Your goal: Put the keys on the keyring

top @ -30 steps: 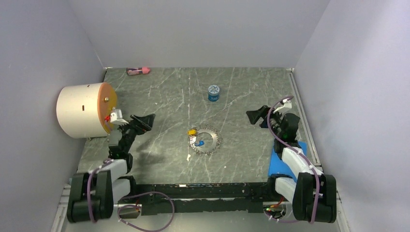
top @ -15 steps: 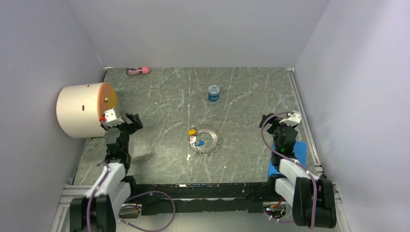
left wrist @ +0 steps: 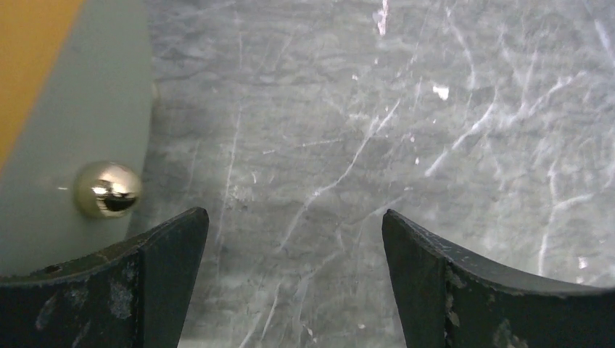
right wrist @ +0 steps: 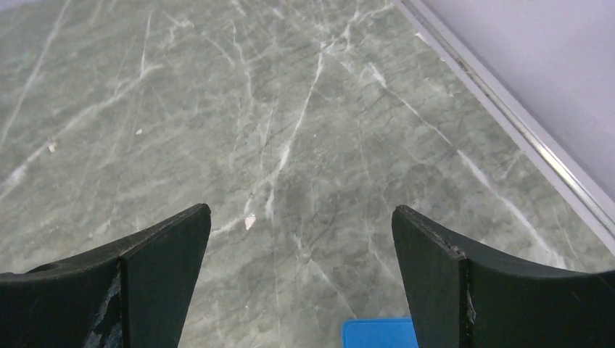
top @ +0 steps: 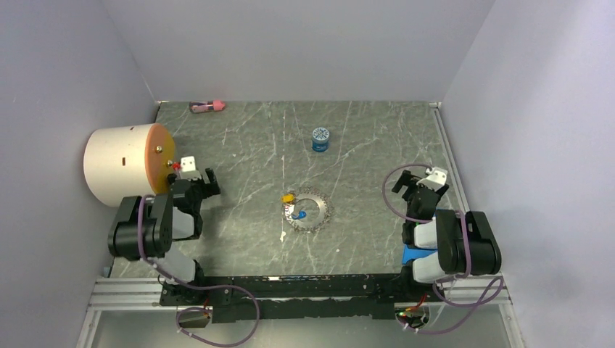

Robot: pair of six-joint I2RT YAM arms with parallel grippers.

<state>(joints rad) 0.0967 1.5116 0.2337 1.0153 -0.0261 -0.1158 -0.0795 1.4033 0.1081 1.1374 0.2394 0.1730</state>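
Observation:
The keyring (top: pixel 319 210), a greyish beaded loop, lies flat mid-table in the top view. Of the keys, the yellow-headed one (top: pixel 289 197) rests at the ring's upper-left rim and the blue-headed one (top: pixel 299 214) lies inside its left part. Whether either is threaded on the ring I cannot tell. My left gripper (top: pixel 204 183) (left wrist: pixel 294 217) is far to the left, open, with bare table between its fingers. Far to the right, my right gripper (top: pixel 407 185) (right wrist: pixel 301 214) is also open and holds nothing. Neither wrist view shows keys or ring.
A white drum with an orange face (top: pixel 120 165) (left wrist: pixel 72 109) and a shiny knob (left wrist: pixel 107 188) sits close beside my left gripper. A blue jar (top: pixel 320 138) stands behind the ring. A pink item (top: pixel 207 106) lies at the back, a blue pad (top: pixel 417 255) (right wrist: pixel 377 333) under the right arm.
Both arms have folded back toward their bases, drawing the grippers outward and away from the middle. Both stayed open. Keys and ring have not moved.

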